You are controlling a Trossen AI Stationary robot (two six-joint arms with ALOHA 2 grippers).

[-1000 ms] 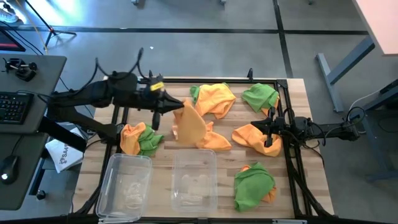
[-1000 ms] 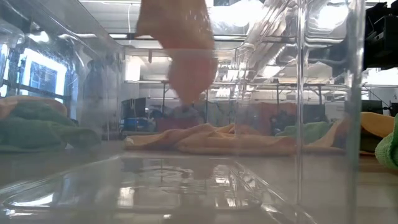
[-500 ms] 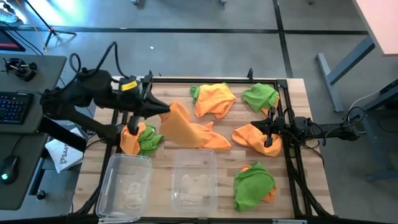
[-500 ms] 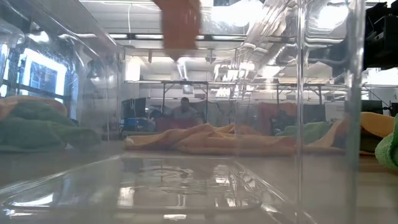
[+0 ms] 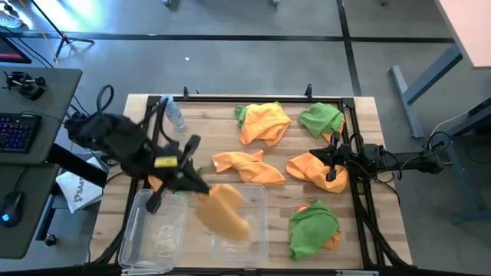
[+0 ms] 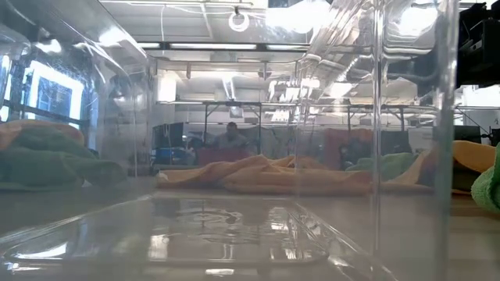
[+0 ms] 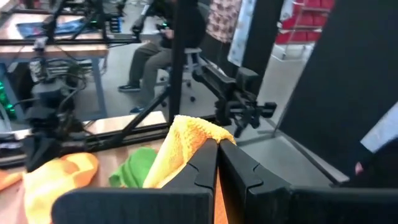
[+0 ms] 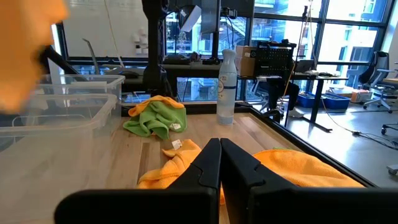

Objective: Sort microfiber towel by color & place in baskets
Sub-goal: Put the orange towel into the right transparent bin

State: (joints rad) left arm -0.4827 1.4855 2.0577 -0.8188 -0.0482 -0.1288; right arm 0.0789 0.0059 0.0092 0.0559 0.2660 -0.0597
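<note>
High view: left fingers (image 5: pixel 198 188) clamp orange towel (image 5: pixel 222 212) over 1 basket (image 5: pixel 257 201).

No legible text, only partial blue letters on the white packet (image 5: pixel 79 192) beside the table.

The worktop (image 5: pixel 230 107) was pale striped wood. The towels were bright orange (image 5: pixel 265 123) and bright green (image 5: pixel 313 230) (one orange towel (image 5: pixel 222 213) blurred). The baskets (image 5: pixel 157 230) were clear, the arms dark, and a yellow label (image 5: pixel 163 162) sat by the left claw (image 5: pixel 198 188).
</note>
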